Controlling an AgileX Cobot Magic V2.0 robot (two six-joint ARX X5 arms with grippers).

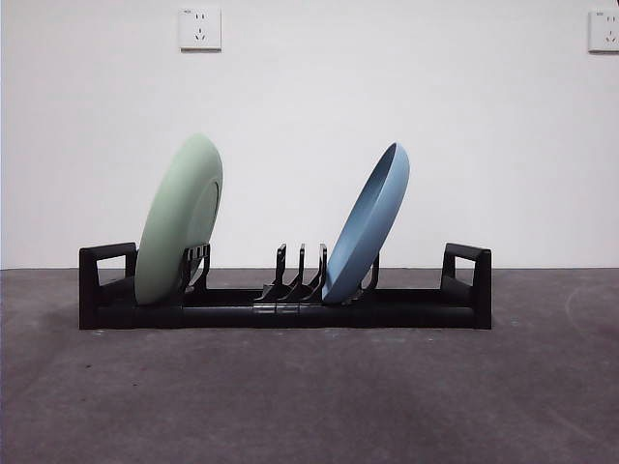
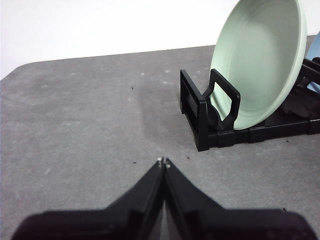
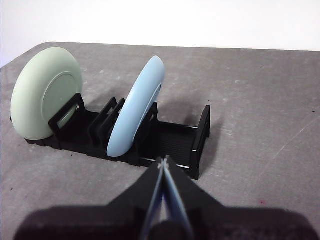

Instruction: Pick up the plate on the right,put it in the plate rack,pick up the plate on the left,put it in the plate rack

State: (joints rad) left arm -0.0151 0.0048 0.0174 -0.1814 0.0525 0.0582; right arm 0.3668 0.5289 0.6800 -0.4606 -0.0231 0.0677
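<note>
Both plates stand in the plate rack (image 1: 285,311); judged from this layout, the task appears complete. The green plate (image 1: 179,220) leans in the slots near one looped handle, and the blue plate (image 1: 368,224) leans against a divider toward the other end, with empty dividers between them.

Hazards: each plate tilts steeply and rests on a narrow rim edge. A knock to the rack, or an arm passing close, could tip a plate out or slide the light rack along the table (image 1: 309,396).

The left gripper (image 2: 163,162) hovers over bare table just beside the green plate's end of the rack, jaws pressed together, holding nothing. The right gripper (image 3: 163,162) sits near the opposite end, likewise closed and empty.

Materials: the plates look smooth, matte and round with shallow raised rims. The rack is rigid black plastic. The tabletop is grey and slightly mottled.
</note>
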